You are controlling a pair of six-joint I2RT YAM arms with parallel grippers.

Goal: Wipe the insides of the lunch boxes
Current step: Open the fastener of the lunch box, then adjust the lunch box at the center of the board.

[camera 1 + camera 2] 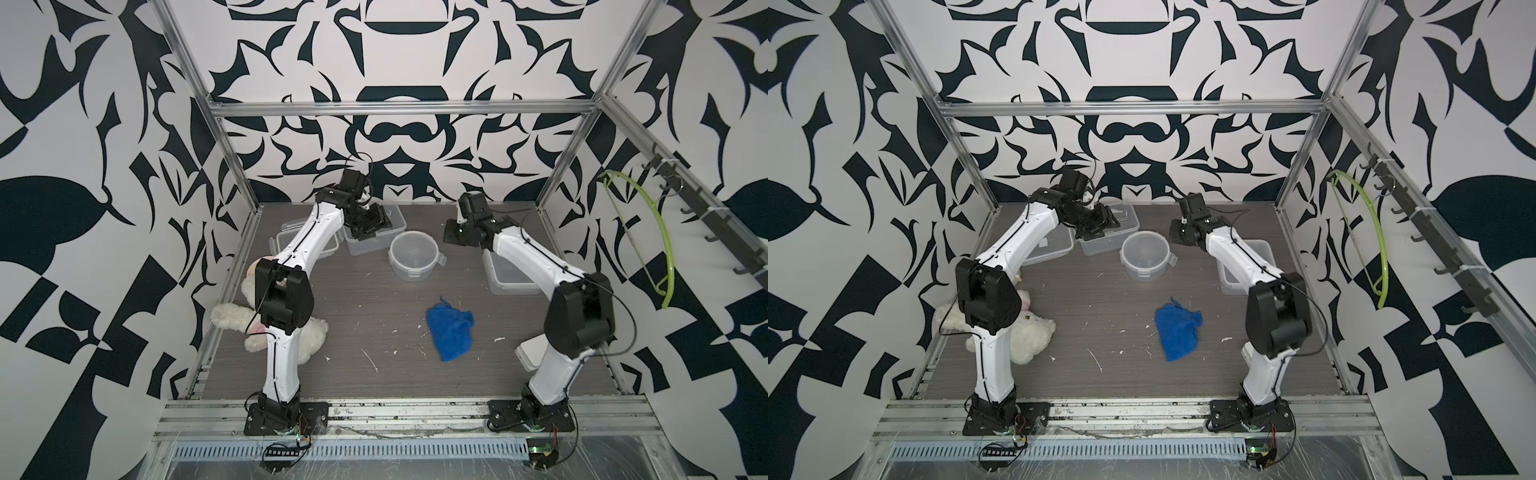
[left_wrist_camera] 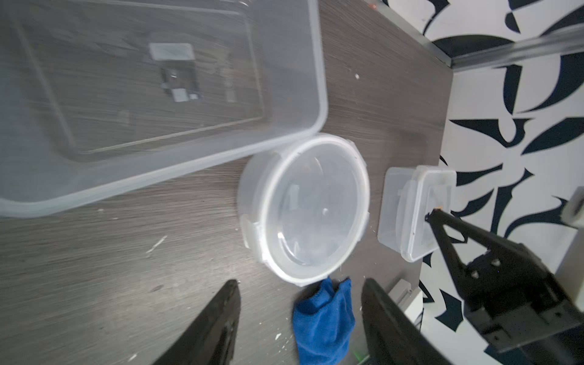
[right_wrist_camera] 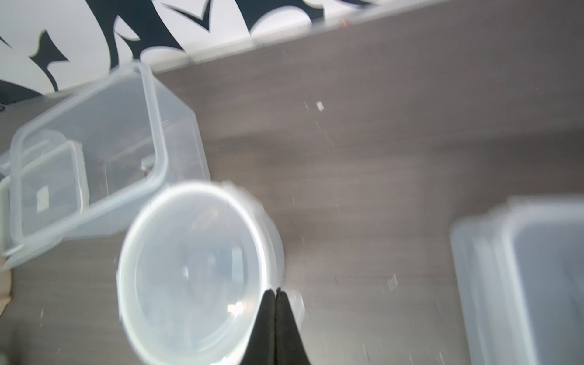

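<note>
Grey wood-grain table [image 1: 374,374] fills the middle of both top views, white crumbs all over. Left arm [image 1: 307,237] comes up from lower left, right arm [image 1: 536,257] from lower right, both bent toward upper centre. White plush toy [image 1: 226,318] lies at the left edge behind the left arm's elbow.

Lunch boxes sit in the upper half of the table. Rectangular lunch box [image 1: 368,247] is upper centre, open, partly under the left gripper [image 1: 372,228]. Square lunch box [image 1: 513,280] is right of centre, half hidden by the right arm. Round lunch box [image 1: 413,255] is between them, just beside the rectangular one's lower right corner — touching or not, can't tell. Clear lid [image 1: 1054,247] sits left of the rectangular box, mostly behind the left arm.

Blue cloth [image 1: 451,328] is crumpled below the round box, well apart from both grippers.

Left gripper [image 2: 300,282] hangs over the rectangular box, jaws spread fairly wide, nothing between them. Right gripper [image 3: 275,294] — jaws pressed flat together, holding nothing. Top views put it upper right of the round box. Its wrist view lines the tip up with that box's rim, contact unclear.
</note>
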